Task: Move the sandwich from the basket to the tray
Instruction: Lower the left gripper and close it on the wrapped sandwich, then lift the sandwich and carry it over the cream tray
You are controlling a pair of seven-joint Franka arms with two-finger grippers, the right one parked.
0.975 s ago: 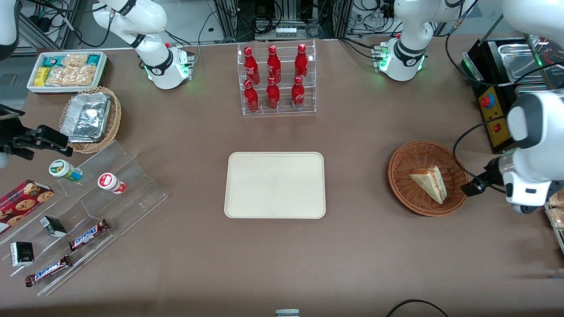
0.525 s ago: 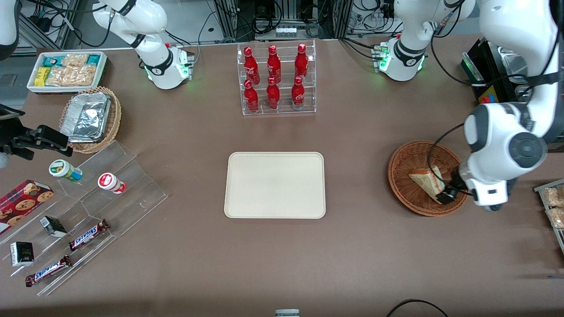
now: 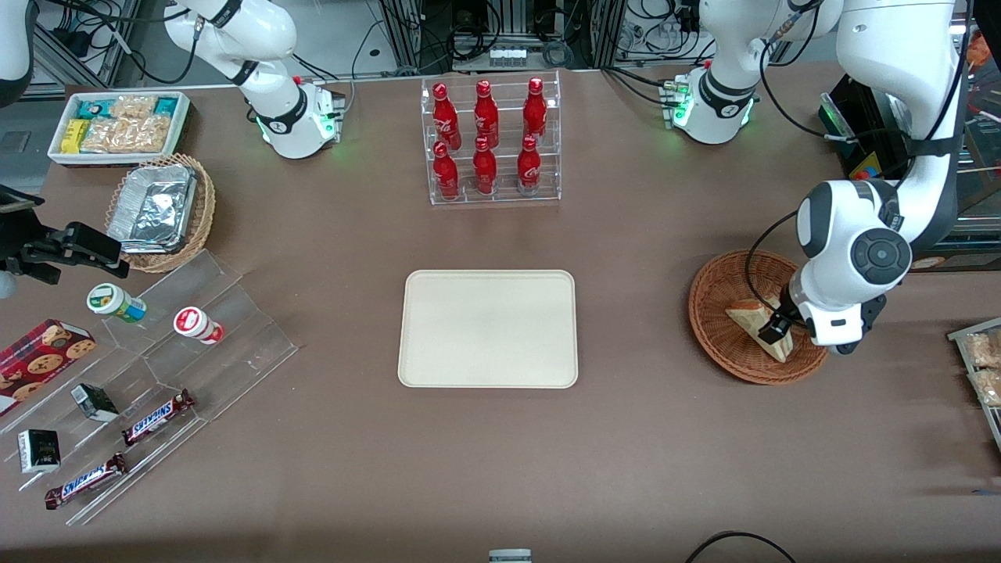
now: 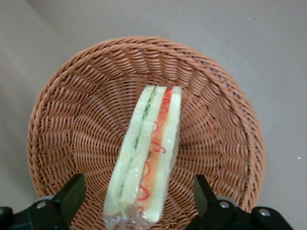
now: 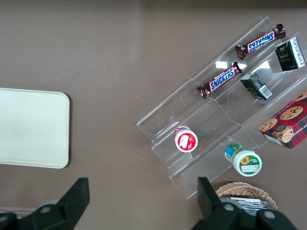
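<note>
Reddish-brown wicker basket [image 4: 144,139] holds the sandwich [image 4: 148,158] | our left gripper [image 4: 136,199] hovers above, jaws open, one each side | sandwich's long axis runs between them | tray [image 3: 488,328] well apart

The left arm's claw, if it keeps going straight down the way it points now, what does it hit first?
Most likely the sandwich. The open claw hangs over the basket with one finger on either side of the wedge; height above it is hard to judge.
</note>
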